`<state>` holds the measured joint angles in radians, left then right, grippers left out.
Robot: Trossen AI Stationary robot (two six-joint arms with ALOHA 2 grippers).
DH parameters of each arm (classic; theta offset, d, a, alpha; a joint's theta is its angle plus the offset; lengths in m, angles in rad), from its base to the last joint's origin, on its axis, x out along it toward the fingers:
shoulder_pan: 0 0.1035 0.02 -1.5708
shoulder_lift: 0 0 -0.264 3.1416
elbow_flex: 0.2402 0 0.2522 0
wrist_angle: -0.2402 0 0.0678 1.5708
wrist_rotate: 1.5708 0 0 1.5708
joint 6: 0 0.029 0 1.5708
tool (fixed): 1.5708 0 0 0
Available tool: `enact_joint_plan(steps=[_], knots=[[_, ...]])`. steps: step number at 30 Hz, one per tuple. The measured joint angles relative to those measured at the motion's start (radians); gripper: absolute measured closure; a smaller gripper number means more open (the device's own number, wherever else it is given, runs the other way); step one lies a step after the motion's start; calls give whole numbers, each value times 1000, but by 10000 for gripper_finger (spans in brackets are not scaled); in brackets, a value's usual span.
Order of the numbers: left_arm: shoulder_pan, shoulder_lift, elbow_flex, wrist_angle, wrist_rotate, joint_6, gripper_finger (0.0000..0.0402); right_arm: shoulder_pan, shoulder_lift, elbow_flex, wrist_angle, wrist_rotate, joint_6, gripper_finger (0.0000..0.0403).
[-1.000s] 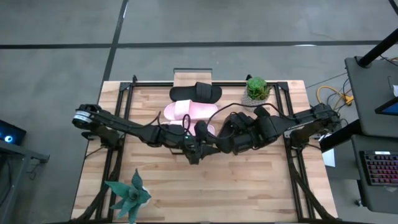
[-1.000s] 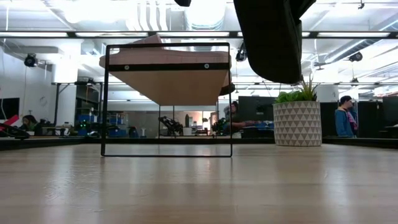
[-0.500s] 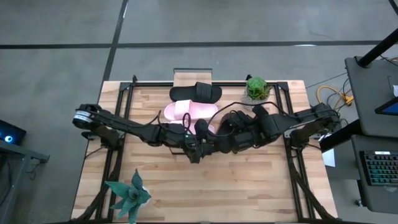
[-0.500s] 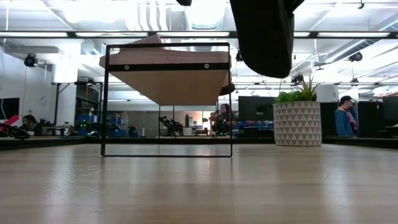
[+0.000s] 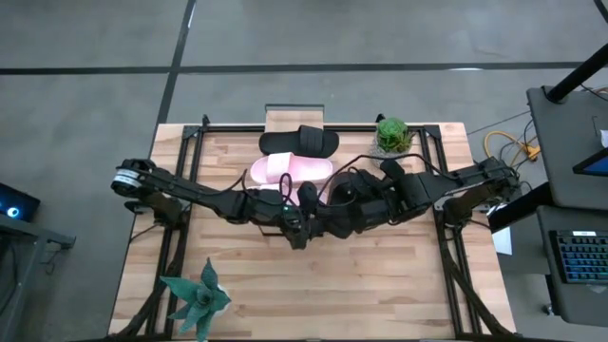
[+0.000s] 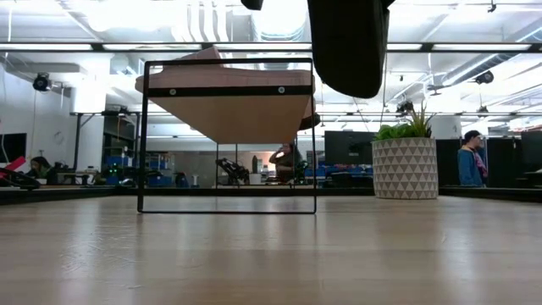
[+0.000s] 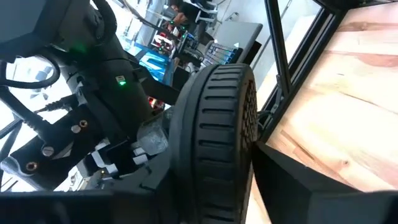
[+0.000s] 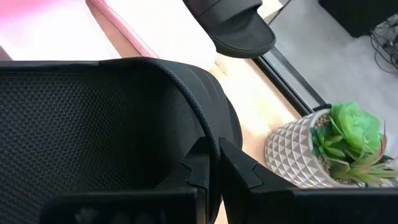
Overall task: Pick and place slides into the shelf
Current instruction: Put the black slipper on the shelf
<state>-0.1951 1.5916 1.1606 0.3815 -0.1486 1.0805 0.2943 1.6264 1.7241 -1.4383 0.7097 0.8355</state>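
A black slide point(image 5: 299, 142) and a light pink slide point(image 5: 290, 169) lie on the shelf point(image 5: 294, 116) at the table's far middle. They also show in the right wrist view, the black slide point(image 8: 239, 28) beyond the pink one point(image 8: 124, 31). My right gripper point(image 5: 360, 186) is shut on another black slide point(image 8: 93, 124), held high above the table's middle point(image 6: 347, 42). My left gripper point(image 5: 300, 226) is open beside it. Its fingers stand on either side of that slide's ribbed sole point(image 7: 217, 137). My right gripper pinches the black slide's raised side rim point(image 8: 211, 146) between its two fingers, coming from the table's right side. The slide is lifted clear of the table and stands on edge, its textured footbed point(image 8: 93, 124) facing the wrist.
A potted green plant in a patterned white pot point(image 5: 392, 136) stands at the far right, next to the shelf. A blue-green succulent point(image 5: 195, 299) stands at the near left corner. The near half of the wooden tabletop point(image 5: 323, 285) lies bare. People stand in the room beyond.
My right gripper has moved the black slide only slightly toward the table's left edge, closer to my left gripper. The slide stays lifted clear of the table.
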Motion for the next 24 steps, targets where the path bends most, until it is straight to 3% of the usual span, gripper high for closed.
enact_joint_plan(steps=[8,17,24], knots=[[0,0,0,-20,9,3,353,0,-1,0,13,1,-12,391],[1,-35,-4,-61,39,29,358,0,-2,58,10,-1,-153,387],[-2,-112,-4,-182,44,24,359,10,-2,156,-7,-8,-235,343]])
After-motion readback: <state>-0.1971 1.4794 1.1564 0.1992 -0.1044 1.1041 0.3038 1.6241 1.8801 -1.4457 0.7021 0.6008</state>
